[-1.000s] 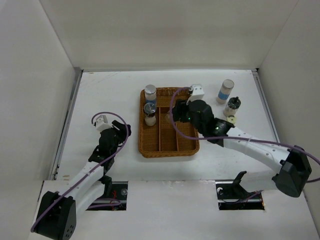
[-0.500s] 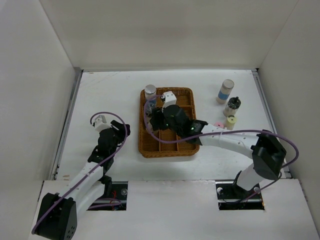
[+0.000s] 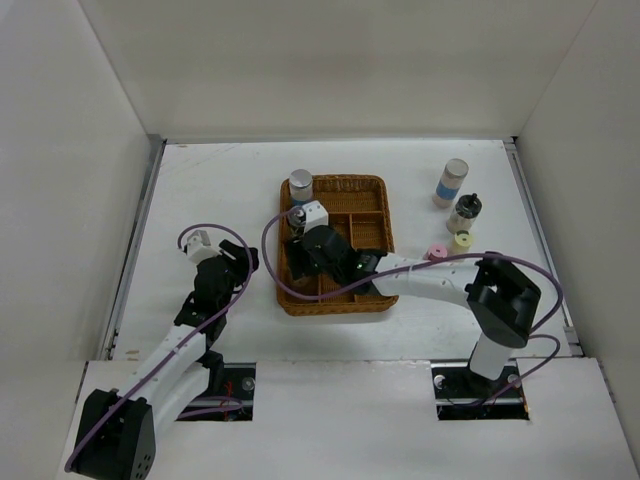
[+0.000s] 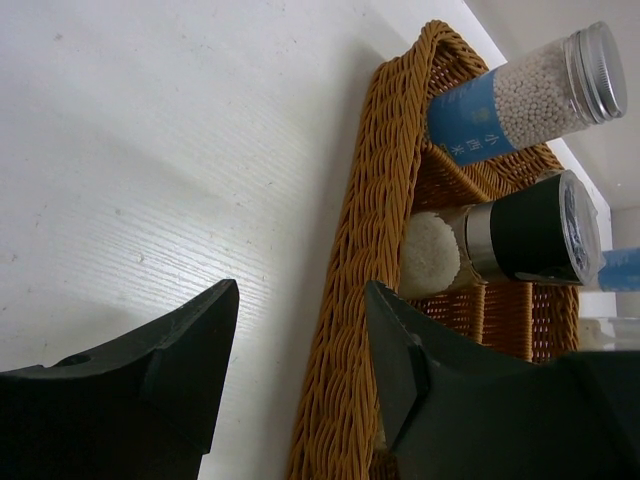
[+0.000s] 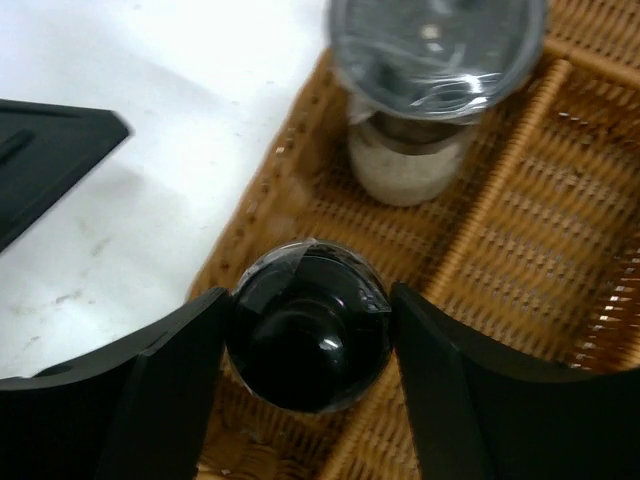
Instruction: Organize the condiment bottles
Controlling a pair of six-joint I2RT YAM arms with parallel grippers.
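My right gripper (image 5: pixel 308 350) is down in the left column of the wicker tray (image 3: pixel 386 215). Its jaws sit close around a dark-capped bottle (image 5: pixel 308 340) standing on the wicker. The left finger touches the cap and a thin gap shows at the right finger. Just behind stands a grey-capped jar of white grains (image 5: pixel 410 165), then a silver-topped, blue-labelled bottle (image 3: pixel 300 185). My left gripper (image 3: pixel 240 265) is open beside the tray's left rim (image 4: pixel 365 300), holding nothing. Right of the tray stand a blue-labelled cylinder (image 3: pixel 452 182), a dark-capped glass jar (image 3: pixel 465 211), a pink-capped one (image 3: pixel 436 251) and a cream-capped one (image 3: pixel 461 241).
White walls close in the table at the back and on both sides. The right arm's forearm (image 3: pixel 430 282) lies across the tray's near right corner. A purple cable (image 3: pixel 275 250) loops over the tray's left rim between the two grippers.
The right arm swung left across the tray, from its middle to the left column, and came down with the dark-capped bottle. Its jaws have eased apart slightly. The left arm barely moved.
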